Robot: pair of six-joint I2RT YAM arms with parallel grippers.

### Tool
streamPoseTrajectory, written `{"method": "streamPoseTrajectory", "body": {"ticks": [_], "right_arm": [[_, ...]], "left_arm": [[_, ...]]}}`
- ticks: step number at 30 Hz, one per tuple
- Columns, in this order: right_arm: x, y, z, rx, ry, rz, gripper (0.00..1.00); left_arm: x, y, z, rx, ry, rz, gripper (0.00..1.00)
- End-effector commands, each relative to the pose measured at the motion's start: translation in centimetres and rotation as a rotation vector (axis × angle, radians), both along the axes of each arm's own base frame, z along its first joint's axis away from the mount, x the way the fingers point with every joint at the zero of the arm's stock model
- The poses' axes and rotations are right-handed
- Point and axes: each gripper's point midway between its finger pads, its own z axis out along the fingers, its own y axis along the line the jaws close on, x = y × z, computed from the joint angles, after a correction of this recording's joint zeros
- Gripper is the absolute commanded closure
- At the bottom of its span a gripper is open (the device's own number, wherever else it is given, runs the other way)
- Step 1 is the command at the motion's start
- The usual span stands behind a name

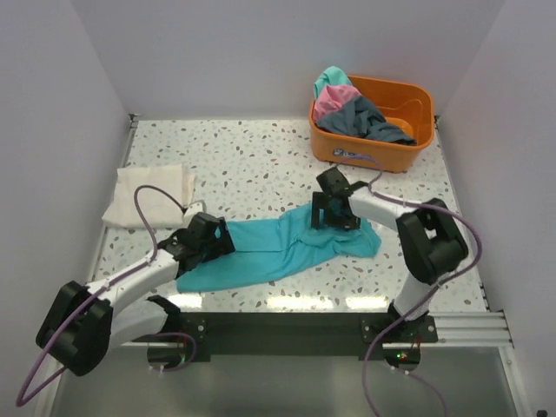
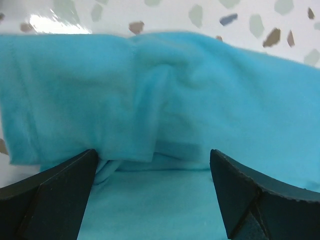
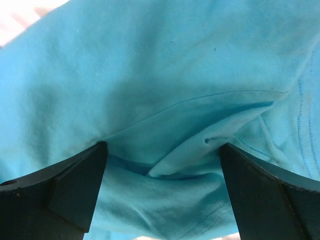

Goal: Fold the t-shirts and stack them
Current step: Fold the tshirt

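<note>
The worktop [image 1: 261,156] carries most of the job unfinished. One teal t-shirt [image 1: 278,248] lies rumpled, half gathered lengthwise, along the near edge at the middle, not yet a neat fold. The orange tub [image 1: 347,149] in the far right corner holds three more: dark grey [image 1: 373,120], pink [image 1: 330,102] and a second teal [image 1: 330,80]. Only the cream-white shirt [image 1: 148,195] sits folded by the left edge, so I judge one done and four left. My left end effector [image 1: 213,239] is down on the teal shirt's left end, my right end effector [image 1: 333,208] on its far right part. The overhead view shows both jaws, the left less clearly. My wrist views show them spread wide over creased teal cloth, gripping nothing, and the right one shows a stitched hem [image 3: 305,125].
</note>
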Motion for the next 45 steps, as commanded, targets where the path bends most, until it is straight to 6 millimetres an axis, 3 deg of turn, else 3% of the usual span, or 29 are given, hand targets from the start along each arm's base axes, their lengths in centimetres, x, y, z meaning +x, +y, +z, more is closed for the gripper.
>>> {"method": "streamPoseTrajectory", "body": {"ticks": [1,3,4,5,6,7,9,10,12,13,15,16,17,21,22,27,29,31,36,41,45], "right_arm": [[5.2,6.0,-2.3,0.126,-0.018,0.223,0.02],[5.9,8.0,-3.9,0.109,0.024,0.319,0.02],[8.2,10.1,-2.6,0.125,-0.026,0.362,0.02],[8.4,11.8,-2.6,0.118,-0.027,0.411,0.02],[8.0,12.2,-4.7,0.078,0.031,0.464,0.02],[9.8,14.8,-3.0,0.095,-0.025,0.503,0.01],[9.8,16.8,-3.5,0.117,0.009,0.563,0.01],[11.0,18.5,-3.8,0.131,-0.004,0.581,0.01],[11.3,19.6,-4.7,0.129,0.023,0.601,0.01],[12.7,20.8,-5.2,0.14,0.013,0.608,0.01],[13.5,20.6,-5.7,0.103,0.034,0.586,0.01],[15.2,21.8,-4.4,0.123,-0.014,0.586,0.01],[15.3,21.8,-5.8,0.117,0.008,0.577,0.01],[18.4,21.7,-5.2,0.164,-0.054,0.489,0.01],[19.2,20.6,-5.5,0.186,-0.048,0.449,0.01],[22.0,18.9,-6.1,0.274,-0.07,0.332,0.01],[23.5,18.6,-5.7,0.249,-0.116,0.312,0.01],[24.5,18.4,-6.3,0.236,-0.142,0.304,0.01],[26.9,18.3,-5.3,0.319,-0.189,0.215,0.01],[27.9,18.8,-3.5,0.34,-0.25,0.256,0.01],[27.8,19.6,-0.8,0.348,-0.285,0.324,0.01]], "left_arm": [[-6.7,-1.2,-2.6,-0.094,0.213,0.034,0.0],[-7.9,-1.8,-2.9,-0.142,0.232,0.037,0.0],[-8.2,-2.5,-2.6,-0.191,0.232,0.024,0.0],[-8.3,-2.9,-2.6,-0.216,0.227,0.018,0.0],[-8.9,-2.9,-3.0,-0.221,0.245,0.025,0.0],[-9.2,-2.8,-3.2,-0.22,0.258,0.032,0.0],[-9.6,-2.8,-3.4,-0.211,0.276,0.028,0.0],[-9.7,-2.8,-3.5,-0.206,0.287,0.029,0.0],[-9.9,-2.8,-3.6,-0.198,0.303,0.027,0.0],[-10.1,-2.9,-3.6,-0.199,0.314,0.025,0.0],[-10.6,-3.5,-3.6,-0.218,0.331,0.018,0.0],[-11.1,-3.9,-3.6,-0.238,0.343,0.005,0.0],[-11.5,-4.2,-3.7,-0.242,0.347,-0.008,0.0],[-13.0,-5.5,-3.7,-0.295,0.379,-0.016,0.0],[-13.3,-5.9,-3.7,-0.307,0.389,-0.023,0.0],[-15.1,-9.0,-3.8,-0.358,0.421,-0.118,0.0],[-16.2,-10.3,-3.7,-0.339,0.451,-0.178,0.0],[-17.2,-10.1,-4.1,-0.266,0.484,-0.19,0.0],[-18.2,-12.6,-2.1,-0.217,0.465,-0.3,0.0],[-17.0,-15.1,0.6,-0.221,0.357,-0.368,0.0],[-15.3,-16.5,3.1,-0.202,0.259,-0.421,0.0]]}}
